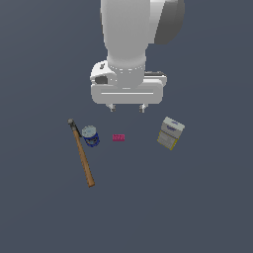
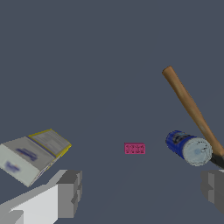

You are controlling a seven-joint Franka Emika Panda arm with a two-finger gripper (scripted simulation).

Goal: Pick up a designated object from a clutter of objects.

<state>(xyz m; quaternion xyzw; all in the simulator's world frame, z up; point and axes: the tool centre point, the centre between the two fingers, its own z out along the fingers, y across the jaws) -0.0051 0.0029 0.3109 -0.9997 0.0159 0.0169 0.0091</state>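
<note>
The designated object, a white and grey box [image 1: 171, 133] with yellow sides and a blue mark, lies on the floor at the exterior view's right; the wrist view shows the box [image 2: 33, 154] too. The rest of the clutter is a small pink brick [image 1: 118, 138] [image 2: 134, 148], a blue can [image 1: 91, 136] [image 2: 188, 148] with a silver lid, and a wooden-handled hammer [image 1: 82, 154] [image 2: 192, 110]. My gripper [image 1: 127, 107] [image 2: 142, 192] hovers above the floor behind the pink brick, open, with nothing between its fingers. The box is off to its side, apart from it.
All objects rest on a plain dark grey floor [image 1: 197, 207]. The can touches or nearly touches the hammer's handle near its head. The arm's white body [image 1: 127, 44] rises above the gripper.
</note>
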